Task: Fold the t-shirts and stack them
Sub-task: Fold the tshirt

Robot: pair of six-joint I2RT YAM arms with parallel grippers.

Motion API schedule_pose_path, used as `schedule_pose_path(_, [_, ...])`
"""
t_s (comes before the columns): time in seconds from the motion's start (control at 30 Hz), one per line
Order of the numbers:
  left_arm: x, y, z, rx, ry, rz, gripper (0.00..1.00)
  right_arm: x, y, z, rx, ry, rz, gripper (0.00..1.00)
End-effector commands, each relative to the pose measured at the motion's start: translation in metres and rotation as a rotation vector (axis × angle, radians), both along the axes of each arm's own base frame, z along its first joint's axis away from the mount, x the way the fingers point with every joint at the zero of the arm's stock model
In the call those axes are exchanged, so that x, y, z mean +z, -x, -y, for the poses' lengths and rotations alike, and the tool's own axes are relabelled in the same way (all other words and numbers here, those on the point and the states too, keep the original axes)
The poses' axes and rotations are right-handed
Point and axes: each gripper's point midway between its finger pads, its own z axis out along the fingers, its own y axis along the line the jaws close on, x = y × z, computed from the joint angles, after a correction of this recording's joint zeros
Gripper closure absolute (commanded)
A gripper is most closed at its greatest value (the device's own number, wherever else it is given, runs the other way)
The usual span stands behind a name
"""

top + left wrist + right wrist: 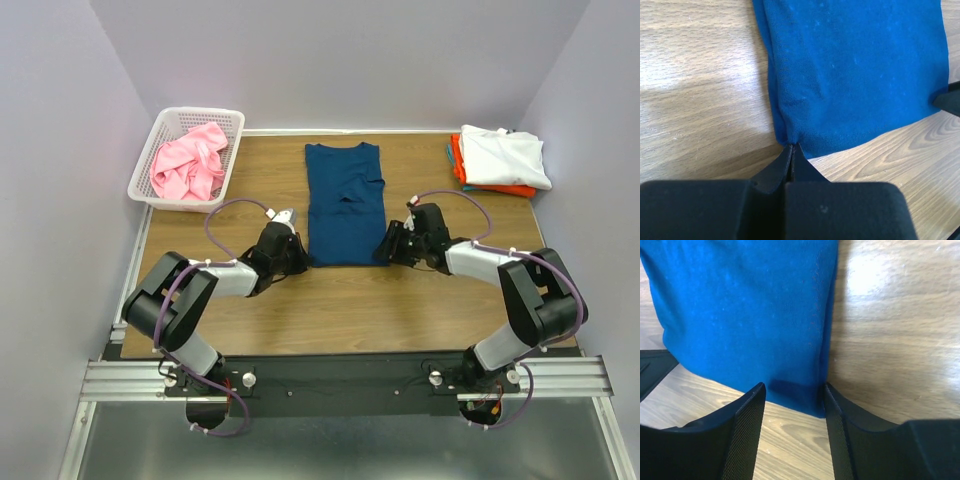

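Nearest, the left end effector (792, 148) is clamped on the near-left hem corner of the navy t-shirt (345, 205). The right end effector (792, 390) stands apart, straddling the near-right corner. It should pinch before both lift evenly. Both arms reach low and inward over the worktop (420, 300), where the shirt lies flat at mid-worktop.
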Motion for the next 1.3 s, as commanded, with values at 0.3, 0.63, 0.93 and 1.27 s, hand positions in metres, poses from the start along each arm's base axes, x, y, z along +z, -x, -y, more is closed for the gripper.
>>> schedule_pose_path(0.3, [-0.005, 0.010, -0.005, 0.005, 0.012, -0.007, 1.00, -0.043, 0.049, 0.018, -0.025, 0.077, -0.166, 0.56])
schedule_pose_path(0.63, [-0.005, 0.028, -0.010, 0.003, 0.044, -0.015, 1.00, -0.038, 0.066, 0.016, 0.003, 0.061, -0.162, 0.89])
schedule_pose_path(0.93, [0.012, 0.075, -0.010, 0.002, 0.127, -0.015, 1.00, -0.022, 0.109, 0.001, 0.089, 0.032, -0.165, 0.99])
schedule_pose_path(1.27, [0.050, 0.105, -0.020, 0.071, 0.226, 0.032, 1.00, 0.033, 0.135, -0.007, 0.108, -0.078, -0.096, 0.99])
